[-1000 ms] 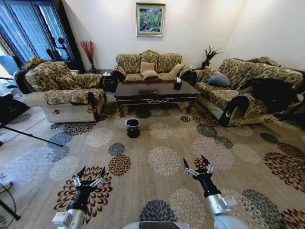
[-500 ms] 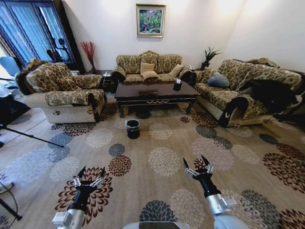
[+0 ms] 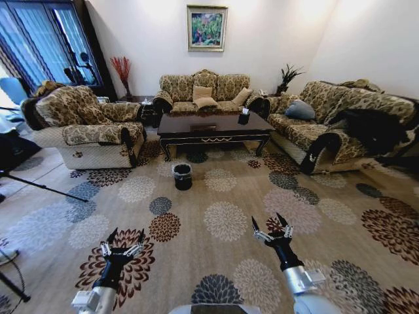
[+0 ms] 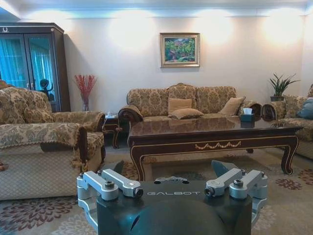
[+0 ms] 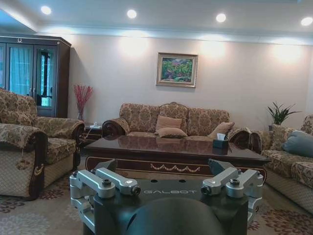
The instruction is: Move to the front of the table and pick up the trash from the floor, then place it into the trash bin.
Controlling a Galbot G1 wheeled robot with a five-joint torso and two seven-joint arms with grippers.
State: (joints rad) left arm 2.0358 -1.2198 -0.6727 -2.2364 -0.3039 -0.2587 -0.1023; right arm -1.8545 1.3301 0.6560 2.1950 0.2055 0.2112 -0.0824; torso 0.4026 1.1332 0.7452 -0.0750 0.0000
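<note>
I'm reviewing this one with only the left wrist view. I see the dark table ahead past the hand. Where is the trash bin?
Observer: In the head view the trash bin stands on the carpet in front of the table, toward its left end.
Operator: Where is the other arm?
Observer: The right hand hovers open above the carpet, far short of the bin.
Operator: And mine, relative to the bin?
Observer: The left hand is open, with a broad stretch of carpet between it and the bin.
</note>
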